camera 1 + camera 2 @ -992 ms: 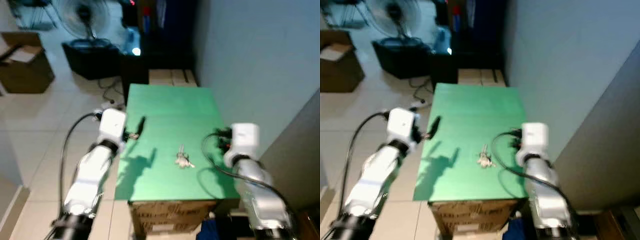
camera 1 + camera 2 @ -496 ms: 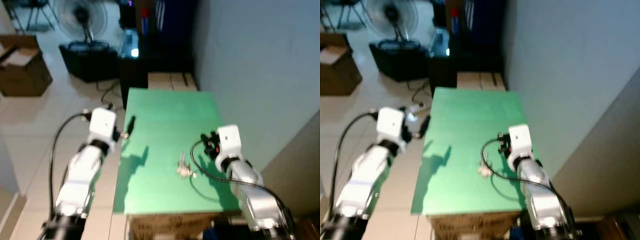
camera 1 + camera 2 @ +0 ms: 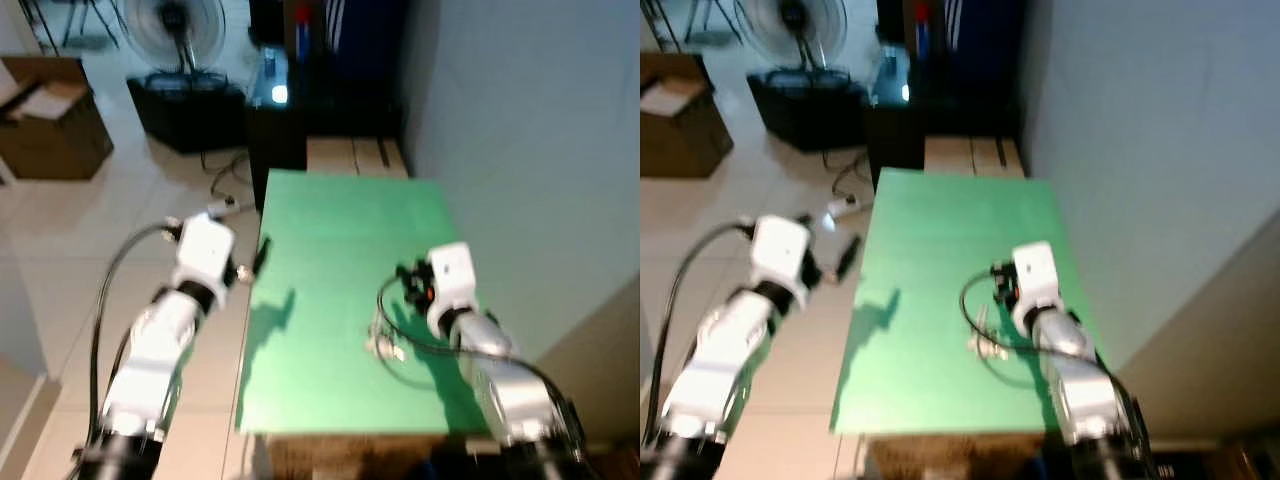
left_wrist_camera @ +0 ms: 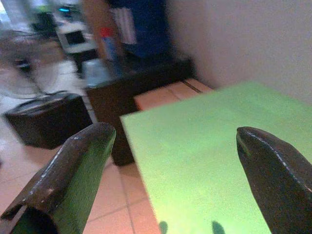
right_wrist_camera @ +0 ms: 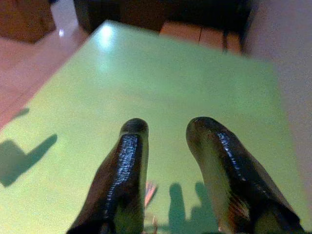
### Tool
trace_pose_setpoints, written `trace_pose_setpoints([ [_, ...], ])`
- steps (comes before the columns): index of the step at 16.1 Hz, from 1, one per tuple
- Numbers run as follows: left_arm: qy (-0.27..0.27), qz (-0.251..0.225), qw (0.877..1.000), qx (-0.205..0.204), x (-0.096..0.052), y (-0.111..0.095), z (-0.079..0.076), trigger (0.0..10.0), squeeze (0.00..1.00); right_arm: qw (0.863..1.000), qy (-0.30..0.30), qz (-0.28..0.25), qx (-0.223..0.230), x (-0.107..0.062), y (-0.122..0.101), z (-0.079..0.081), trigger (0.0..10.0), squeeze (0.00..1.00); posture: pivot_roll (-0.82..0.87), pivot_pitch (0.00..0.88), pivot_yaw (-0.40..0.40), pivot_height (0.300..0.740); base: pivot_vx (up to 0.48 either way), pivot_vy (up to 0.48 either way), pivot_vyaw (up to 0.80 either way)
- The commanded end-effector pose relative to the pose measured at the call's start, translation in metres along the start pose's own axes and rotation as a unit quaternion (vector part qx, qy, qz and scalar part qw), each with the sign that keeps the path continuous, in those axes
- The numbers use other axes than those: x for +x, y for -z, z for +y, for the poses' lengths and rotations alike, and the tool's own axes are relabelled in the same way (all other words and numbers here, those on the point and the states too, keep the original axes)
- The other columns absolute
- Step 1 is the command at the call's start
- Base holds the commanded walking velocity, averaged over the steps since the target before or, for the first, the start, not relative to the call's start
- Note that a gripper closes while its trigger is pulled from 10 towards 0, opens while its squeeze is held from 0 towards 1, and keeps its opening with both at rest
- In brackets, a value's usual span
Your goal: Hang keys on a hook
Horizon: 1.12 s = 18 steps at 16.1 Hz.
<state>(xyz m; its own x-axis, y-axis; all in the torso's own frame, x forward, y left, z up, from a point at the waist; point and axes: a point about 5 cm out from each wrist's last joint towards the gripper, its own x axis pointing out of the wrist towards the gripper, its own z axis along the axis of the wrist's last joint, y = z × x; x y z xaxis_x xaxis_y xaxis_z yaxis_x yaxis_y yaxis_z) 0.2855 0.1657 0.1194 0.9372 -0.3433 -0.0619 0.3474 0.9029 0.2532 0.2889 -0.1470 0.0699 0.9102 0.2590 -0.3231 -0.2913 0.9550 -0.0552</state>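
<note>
- A green counter (image 3: pixel 330 260) stands against the wall, tiled floor open along its left edge.
- Keys (image 3: pixel 383 345) lie near its front right.
- Right gripper (image 5: pixel 165 129) hovers just above the keys, released.
- Left gripper (image 4: pixel 170 141) is spread wide at the left edge.

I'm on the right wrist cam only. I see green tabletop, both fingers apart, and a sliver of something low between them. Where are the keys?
Observer: In the head views, the keys lie on the green table, just on the robot's side of the right gripper fingertips, near its cable.
Operator: And the left arm?
Observer: The left gripper hangs at the table's left edge, open and holding nothing.
Operator: What's on the floor to the left?
Observer: A fan on a black base stands beyond the table's far left corner.
</note>
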Motion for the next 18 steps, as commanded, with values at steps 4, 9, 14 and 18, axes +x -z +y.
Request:
trace_pose_setpoints([
  [4, 0.069, 0.012, 0.997, 0.023, -0.009, -0.006, -0.008, 10.0, 0.0, 0.996, -0.035, 0.078, 0.012, 0.026, 0.012, -0.014, 10.0, 1.0, -0.05, 0.138, 0.052, 0.74, 0.0, 0.0, 0.0],
  [9, 0.104, 0.034, 0.993, 0.034, -0.018, -0.013, -0.003, 10.0, 0.0, 0.987, -0.039, 0.154, 0.019, 0.041, 0.022, -0.027, 10.0, 1.0, -0.01, 0.226, 0.074, 0.74, 0.0, 0.0, 0.0],
  [14, 0.12, 0.049, 0.991, 0.044, -0.029, -0.018, -0.001, 10.0, 0.0, 0.988, -0.013, 0.146, 0.046, 0.048, 0.013, -0.036, 10.0, 1.0, 0.03, 0.262, 0.09, 0.74, 0.0, 0.0, 0.0],
  [18, 0.128, 0.052, 0.989, 0.048, -0.031, -0.023, 0.001, 10.0, 0.0, 0.987, -0.021, 0.124, 0.096, 0.052, 0.005, -0.034, 10.0, 1.0, 0.04, 0.278, 0.101, 0.74, 0.0, 0.0, 0.0],
])
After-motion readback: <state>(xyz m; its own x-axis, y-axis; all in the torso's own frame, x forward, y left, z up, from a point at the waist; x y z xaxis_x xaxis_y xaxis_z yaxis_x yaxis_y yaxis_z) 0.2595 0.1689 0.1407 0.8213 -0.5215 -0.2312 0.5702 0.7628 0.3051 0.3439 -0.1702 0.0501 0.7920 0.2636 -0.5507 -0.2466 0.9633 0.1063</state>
